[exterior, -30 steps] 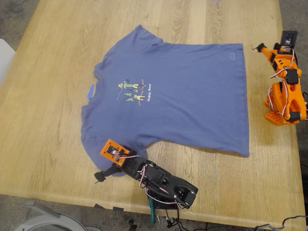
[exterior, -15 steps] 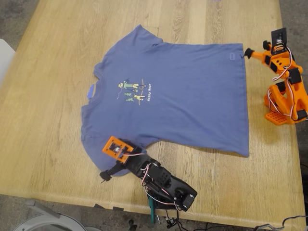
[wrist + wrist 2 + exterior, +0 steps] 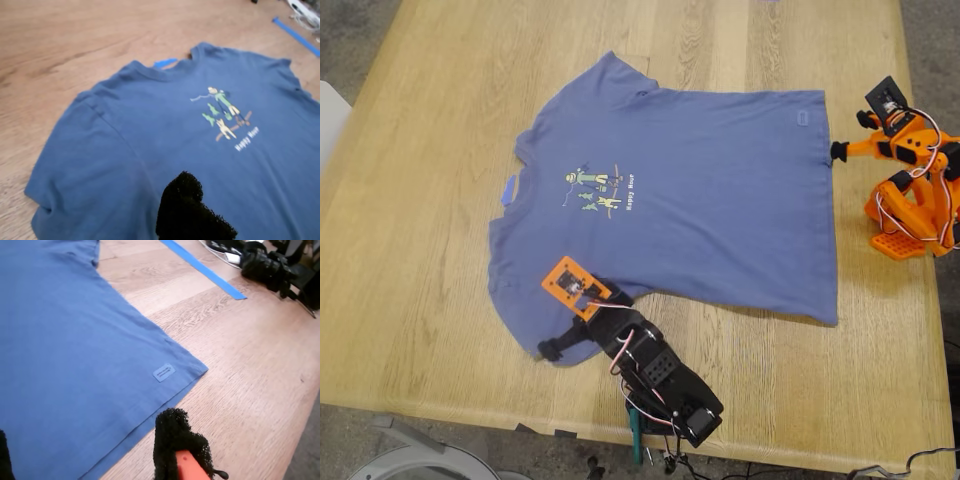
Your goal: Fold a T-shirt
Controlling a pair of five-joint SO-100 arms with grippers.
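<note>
The slate-blue T-shirt (image 3: 700, 200) lies flat and face up on the wooden table, collar toward the exterior view's left, with its small green-and-yellow print (image 3: 600, 188) showing. My first gripper (image 3: 552, 348), on the black arm, sits at the edge of the near sleeve. The first wrist view shows one black pad (image 3: 190, 210) over the T-shirt (image 3: 125, 150); the other jaw is hidden. My second gripper (image 3: 838, 152), on the orange arm, is at the hem's far corner. Its pads (image 3: 175, 440) stand wide apart beside the hem label (image 3: 163, 372), holding nothing.
A tiny blue scrap (image 3: 508, 190) lies by the collar. The orange arm's base (image 3: 910, 215) stands at the exterior view's right, and the black arm's base (image 3: 680, 405) sits near the table's front edge. A blue tape strip (image 3: 200, 267) and dark cabled gear (image 3: 270, 267) lie beyond the T-shirt's far side edge.
My first gripper slid a little rightward along the sleeve's edge in the exterior view. The orange arm swung its gripper down from the hem's far corner, lower along the hem edge.
</note>
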